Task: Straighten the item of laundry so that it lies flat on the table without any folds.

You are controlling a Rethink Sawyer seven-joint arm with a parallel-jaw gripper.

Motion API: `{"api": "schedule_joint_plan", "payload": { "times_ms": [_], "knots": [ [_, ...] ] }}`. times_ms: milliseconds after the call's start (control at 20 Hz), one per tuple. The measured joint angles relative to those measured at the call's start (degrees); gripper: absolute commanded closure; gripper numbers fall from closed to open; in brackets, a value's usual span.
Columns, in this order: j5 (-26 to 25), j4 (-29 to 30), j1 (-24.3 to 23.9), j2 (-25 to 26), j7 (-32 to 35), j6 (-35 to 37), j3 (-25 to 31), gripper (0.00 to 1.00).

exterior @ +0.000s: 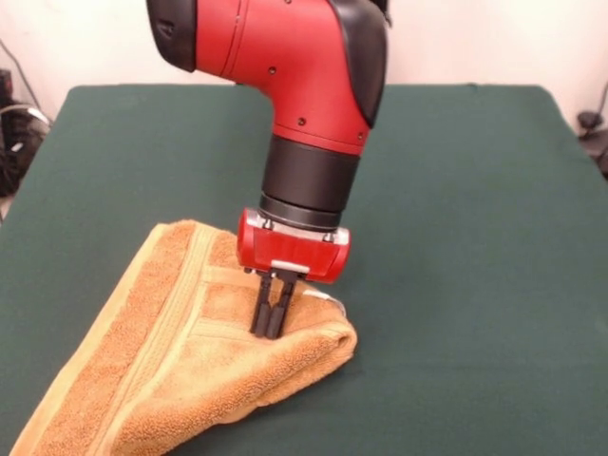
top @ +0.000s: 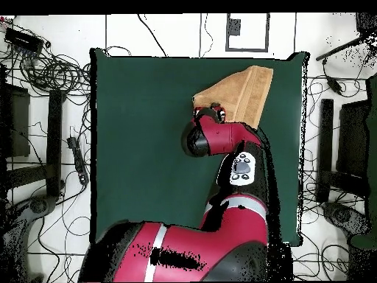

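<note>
**Gripper planted on a folded towel**

Towel [exterior: 190, 351] first, since it fills the lower left of the front view: golden-orange terry cloth lying folded over on itself, one layer doubled across another, with paler woven bands running diagonally from the bottom left edge up toward the centre. Its rounded folded corner sits just right of the frame's middle, low down. A small white scrap, apparently the tag [exterior: 328, 297], peeks out beside the gripper's lower right side.

Moving right, the arm [exterior: 304, 85] enters from the top centre of the front view, its red and black body bent at a joint and then dropping almost straight down. The red gripper [exterior: 272, 309] hangs below a black collar, its two dark fingers [exterior: 260, 306] pointing down, drawn close together side by side, with their tips pressed into the cloth near the folded corner. Whether cloth is pinched between them I cannot tell.

The green table [exterior: 475, 237] lies bare across the right half of that view.

The overhead view shows what the front one cannot: the towel [top: 235, 96] lies at the upper right of the table [top: 140, 133], one side nearly reaching the table's top edge. The arm [top: 228, 147] stretches up from the frame's bottom and hides the fingers entirely.
</note>
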Motion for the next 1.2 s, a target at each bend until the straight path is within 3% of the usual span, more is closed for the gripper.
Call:
{"api": "schedule_joint_plan", "payload": {
  "times_ms": [350, 400, 1200],
  "knots": [
    [2.21, 0.0, 1.35, -0.01, 0.0, 1.86, -1.29, 1.0],
    [2.5, 0.0, 1.4, -0.02, 0.0, 2.28, -1.32, 0.0],
    [2.76, 0.99, -0.24, -2.13, 0.0, 6.67, -0.59, 0.0]
  ]
}}
